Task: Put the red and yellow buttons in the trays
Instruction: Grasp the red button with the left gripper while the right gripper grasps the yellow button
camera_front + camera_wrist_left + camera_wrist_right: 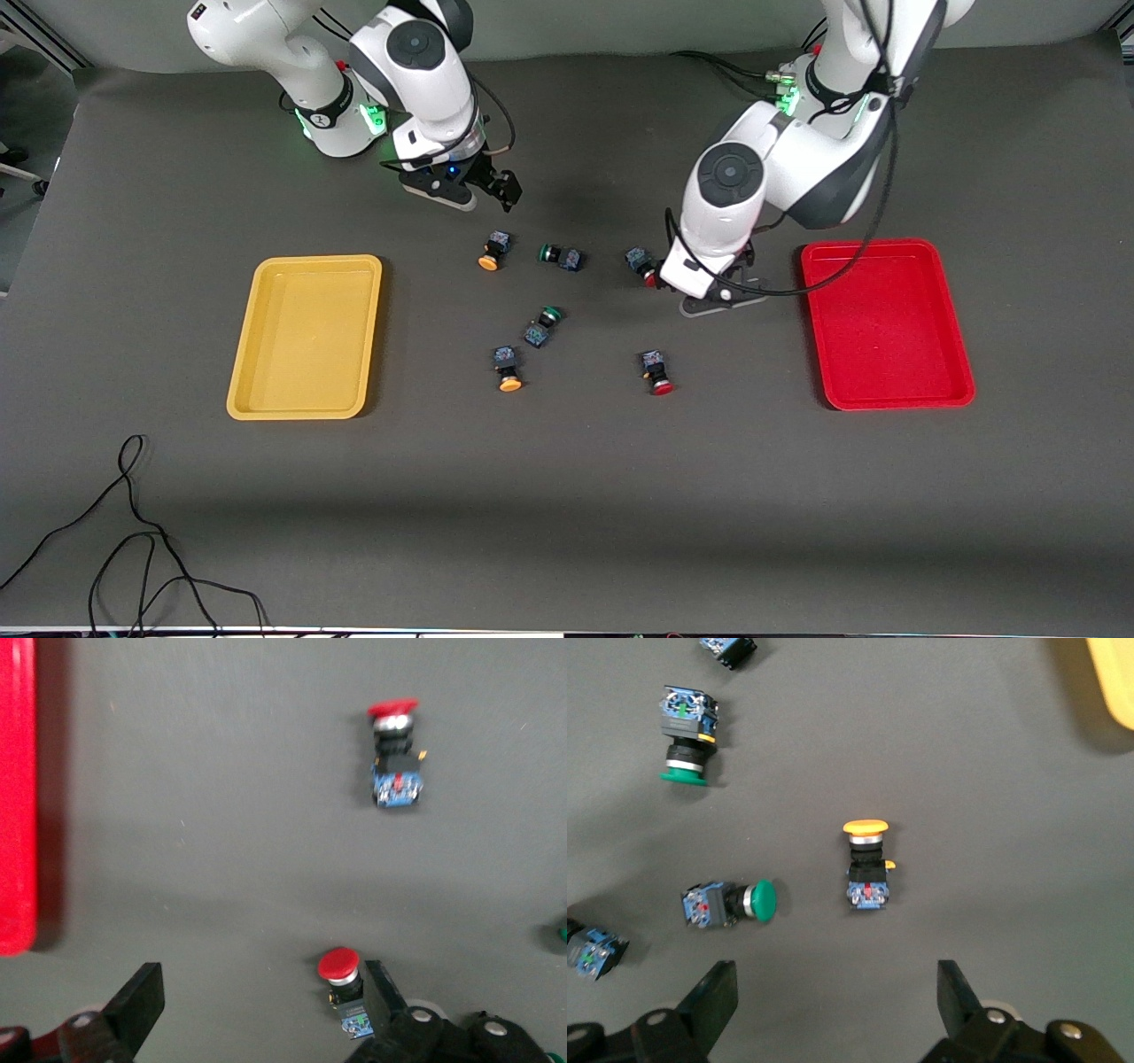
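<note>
A tiny push-button switch with a round red cap and black-and-blue body [641,264] lay on the dark grey table mat [567,496], just beside the left arm's black two-finger gripper [709,297], which hung well above the mat between this switch and the shallow red plastic tray [961,390] at the left arm's end of the table. In the left wrist view the gripper's fingers [142,1005] stood wide apart, and the switch [347,988] lay just inside one of them, off centre, not yet held, so I judged the gripper had to shift sideways to centre it before closing. Its long axis ran roughly toward the front camera. A second red-capped switch [656,371] lay nearer the front camera, with its cap pointing toward that camera. The right arm's gripper [485,188] hovered with fingers apart over the mat close to an orange-yellow-capped switch [493,250]; in the right wrist view that switch [866,866] lay midway between the fingers but ahead of the tips, its long axis pointing back toward the gripper. A second orange-yellow switch [508,368] lay nearer the front camera. Two green-capped switches [560,255] [542,325] lay among them. The shallow yellow plastic tray [244,390] sat at the right arm's end. Both trays held nothing. No readable writing or brand showed anywhere.
</note>
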Motion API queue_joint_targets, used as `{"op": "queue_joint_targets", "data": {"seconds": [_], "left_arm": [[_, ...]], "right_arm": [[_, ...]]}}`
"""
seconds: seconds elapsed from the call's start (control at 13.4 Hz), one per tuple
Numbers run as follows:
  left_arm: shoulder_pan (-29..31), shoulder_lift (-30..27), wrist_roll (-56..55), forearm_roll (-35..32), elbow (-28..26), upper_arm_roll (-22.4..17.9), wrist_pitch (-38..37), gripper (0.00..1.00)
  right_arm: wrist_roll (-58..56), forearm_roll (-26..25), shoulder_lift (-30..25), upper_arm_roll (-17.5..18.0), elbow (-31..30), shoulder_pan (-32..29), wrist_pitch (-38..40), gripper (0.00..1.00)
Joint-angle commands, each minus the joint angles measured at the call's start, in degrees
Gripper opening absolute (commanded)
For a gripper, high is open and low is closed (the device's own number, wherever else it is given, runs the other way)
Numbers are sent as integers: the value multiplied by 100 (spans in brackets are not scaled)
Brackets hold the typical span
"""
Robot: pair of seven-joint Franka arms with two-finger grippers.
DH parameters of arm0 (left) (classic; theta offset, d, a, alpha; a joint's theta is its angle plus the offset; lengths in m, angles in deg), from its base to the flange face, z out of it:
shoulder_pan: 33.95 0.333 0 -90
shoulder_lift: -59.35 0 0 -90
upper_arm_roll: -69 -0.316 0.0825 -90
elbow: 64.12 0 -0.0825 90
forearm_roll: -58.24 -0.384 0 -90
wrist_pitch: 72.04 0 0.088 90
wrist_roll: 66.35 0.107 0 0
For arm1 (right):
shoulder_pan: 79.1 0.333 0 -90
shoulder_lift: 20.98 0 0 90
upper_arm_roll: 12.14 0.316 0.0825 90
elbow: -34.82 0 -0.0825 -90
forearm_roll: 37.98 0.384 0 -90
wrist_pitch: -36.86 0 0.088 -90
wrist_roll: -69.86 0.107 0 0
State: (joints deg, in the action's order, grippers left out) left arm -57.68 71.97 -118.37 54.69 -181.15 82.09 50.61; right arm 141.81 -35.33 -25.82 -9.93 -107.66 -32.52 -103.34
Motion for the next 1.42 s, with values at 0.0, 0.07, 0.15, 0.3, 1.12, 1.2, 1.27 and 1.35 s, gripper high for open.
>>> {"op": "queue_joint_targets", "data": {"seconds": [0.0,0.07,0.15,0.3,1.12,1.2,1.27,1.35], "left_arm": [[-122,143,-605,-50,-180,105,345,100],[-288,283,-973,-145,-276,106,590,100],[-395,354,-1246,-303,-399,106,862,100],[-562,538,-1660,-366,-610,106,1390,99],[-941,1084,-2910,-401,-919,106,2298,82],[-941,1093,-2910,-401,-927,106,2298,65],[-932,1102,-2910,-401,-910,106,2307,40],[-923,1145,-2910,-427,-893,106,2324,18]], "right_arm": [[170,-116,535,-89,-149,53,-752,100],[170,-116,781,-98,-158,45,-1050,100],[170,-116,1070,-133,-158,44,-1323,100],[179,-107,1686,-238,-123,36,-1955,100],[117,-116,2312,-291,167,88,-2055,20],[100,-116,2312,-291,167,80,-2046,20],[73,-125,2286,-291,176,71,-2029,20],[47,-116,2199,-300,193,62,-1942,20]]}}
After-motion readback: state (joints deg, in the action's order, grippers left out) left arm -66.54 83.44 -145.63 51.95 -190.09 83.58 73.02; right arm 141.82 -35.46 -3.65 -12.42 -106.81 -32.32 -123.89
